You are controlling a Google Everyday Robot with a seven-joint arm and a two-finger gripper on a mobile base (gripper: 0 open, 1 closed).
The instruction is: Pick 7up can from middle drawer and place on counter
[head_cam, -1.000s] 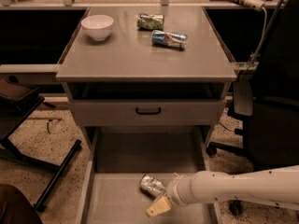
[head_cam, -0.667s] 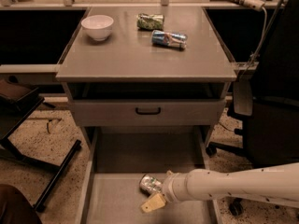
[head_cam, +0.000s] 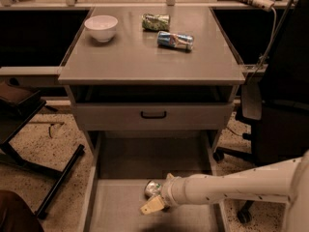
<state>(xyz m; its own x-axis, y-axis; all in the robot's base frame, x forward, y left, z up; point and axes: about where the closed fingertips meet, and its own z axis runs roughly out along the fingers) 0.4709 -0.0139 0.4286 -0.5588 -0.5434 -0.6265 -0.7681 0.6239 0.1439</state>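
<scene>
The 7up can (head_cam: 151, 188) lies on its side, silvery, on the floor of the open middle drawer (head_cam: 116, 211) at the bottom of the view. My gripper (head_cam: 158, 198) reaches in from the right on a white arm and sits right at the can, covering its right end. The counter (head_cam: 140, 57) is the grey top of the cabinet above.
On the counter stand a white bowl (head_cam: 101, 27), a dark green mottled can (head_cam: 156, 21) and a blue, red and silver can (head_cam: 175, 40) on its side. A closed drawer front with a black handle (head_cam: 153, 114) is above the open drawer. A black chair (head_cam: 280, 110) stands at the right, and a black stand leg (head_cam: 58, 182) at the left.
My gripper and arm have moved left, closer onto the can. The can has stayed in nearly the same spot.
</scene>
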